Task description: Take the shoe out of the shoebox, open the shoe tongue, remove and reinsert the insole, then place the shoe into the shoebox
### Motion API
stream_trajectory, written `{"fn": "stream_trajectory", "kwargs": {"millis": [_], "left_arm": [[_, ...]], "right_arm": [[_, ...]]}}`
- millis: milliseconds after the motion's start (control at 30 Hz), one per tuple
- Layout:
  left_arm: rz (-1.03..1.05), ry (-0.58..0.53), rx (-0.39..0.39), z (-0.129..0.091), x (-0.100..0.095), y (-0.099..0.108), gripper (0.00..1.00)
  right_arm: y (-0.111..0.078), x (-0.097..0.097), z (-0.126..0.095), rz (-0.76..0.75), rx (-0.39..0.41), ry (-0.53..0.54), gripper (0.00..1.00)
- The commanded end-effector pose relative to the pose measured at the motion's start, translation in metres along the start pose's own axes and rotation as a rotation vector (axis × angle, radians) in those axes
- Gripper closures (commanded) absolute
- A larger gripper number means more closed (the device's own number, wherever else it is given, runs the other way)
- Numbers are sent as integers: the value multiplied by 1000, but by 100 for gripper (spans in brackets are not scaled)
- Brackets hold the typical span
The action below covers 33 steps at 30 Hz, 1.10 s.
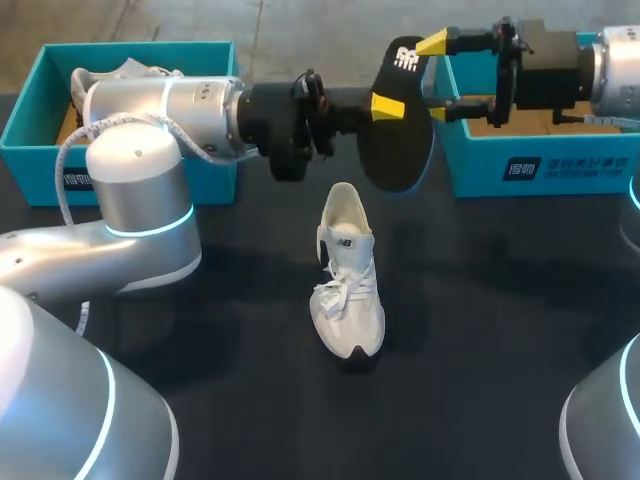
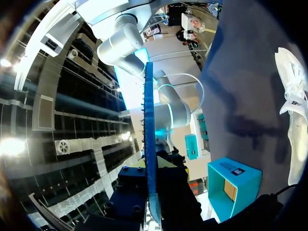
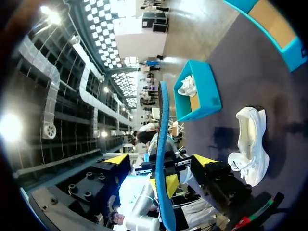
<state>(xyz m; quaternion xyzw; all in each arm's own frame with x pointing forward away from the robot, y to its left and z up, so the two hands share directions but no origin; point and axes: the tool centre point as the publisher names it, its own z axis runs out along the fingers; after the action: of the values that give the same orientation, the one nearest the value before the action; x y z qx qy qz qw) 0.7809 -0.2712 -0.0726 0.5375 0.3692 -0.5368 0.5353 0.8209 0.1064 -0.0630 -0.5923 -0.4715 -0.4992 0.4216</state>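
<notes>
The white sneaker (image 1: pixel 348 290) stands on the bench (image 1: pixel 500 330), its toe toward me and its heel under the raised insole (image 1: pixel 400 150), which is pinched by the left claw (image 1: pixel 385 105) and straddled wide by the right claw (image 1: pixel 437 76); beyond the sneaker, the left shoebox (image 1: pixel 40 160) holds another shoe (image 1: pixel 130 70).

The dark, matte worktop (image 1: pixel 500 350) fills nearly the whole head view, plain and unpatterned, and runs out past both sides and the near edge. Light falls on it from above, leaving soft, blurred shadows across its middle and far part. Both wrist views show it smooth and flat, with diffuse shadow patches.
</notes>
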Motion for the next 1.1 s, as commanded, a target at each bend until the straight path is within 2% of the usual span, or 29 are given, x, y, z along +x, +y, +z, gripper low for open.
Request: {"fn": "stream_trajectory", "kwargs": {"millis": [33, 200, 600, 1100], "left_arm": [[-7, 6, -11, -8, -2, -5, 100], [-18, 5, -22, -14, -2, -5, 100], [-26, 20, -33, -24, -4, -9, 100], [-22, 45, -52, -26, 0, -7, 100]], "right_arm": [[-9, 0, -16, -29, -19, -12, 0], [-14, -3, -30, -103, -38, -10, 0], [-30, -9, -46, -181, 71, 11, 0], [-38, -12, -55, -208, 54, 7, 0]]}}
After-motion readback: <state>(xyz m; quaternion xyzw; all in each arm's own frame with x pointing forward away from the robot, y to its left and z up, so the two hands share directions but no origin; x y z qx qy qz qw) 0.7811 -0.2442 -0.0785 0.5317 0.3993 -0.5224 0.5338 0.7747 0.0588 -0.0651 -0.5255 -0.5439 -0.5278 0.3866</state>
